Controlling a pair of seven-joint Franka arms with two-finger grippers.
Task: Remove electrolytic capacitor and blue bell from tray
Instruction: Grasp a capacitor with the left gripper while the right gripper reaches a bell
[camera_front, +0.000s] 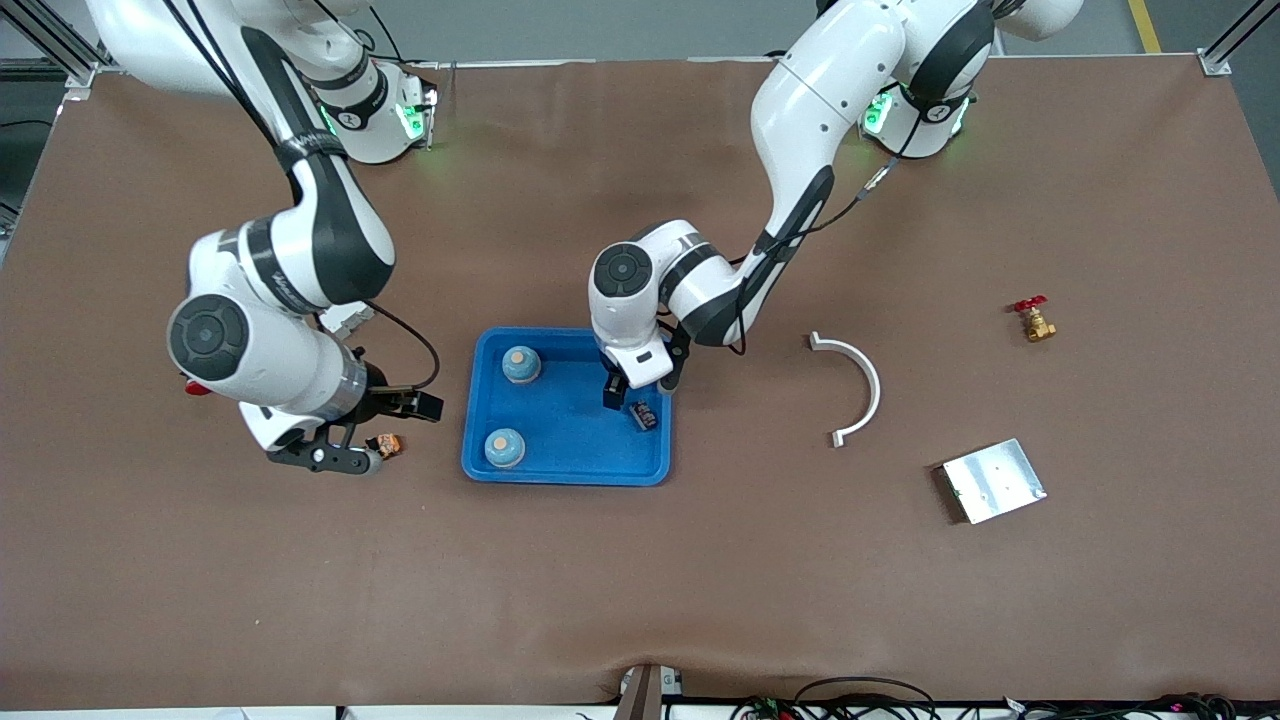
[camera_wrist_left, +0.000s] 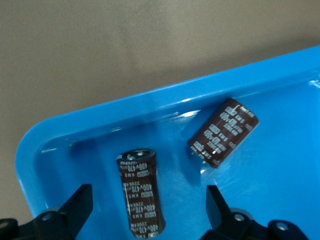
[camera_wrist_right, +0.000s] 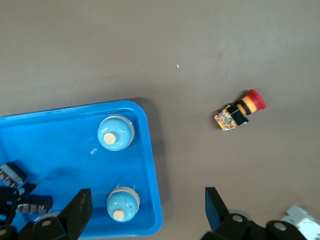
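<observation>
1. Two capacitors (camera_wrist_left: 142, 192) (camera_wrist_left: 223, 132) lie in the blue tray (camera_front: 565, 465), at its corner toward the left arm's end and farther from the front camera.
2. Two bells (camera_front: 521, 364) (camera_front: 504, 448) sit in the tray along its edge toward the right arm's end.
3. The left gripper (camera_front: 614, 392) hangs over the capacitors, jaws spread, holding nothing.
4. The right gripper (camera_front: 345, 455) is beside the tray, released, above the table, with a red-capped button (camera_wrist_right: 239, 111) close by.
5. A white arc (camera_front: 855, 385), metal plate (camera_front: 992, 481) and brass valve (camera_front: 1034, 320) lie toward the left arm's end.
</observation>
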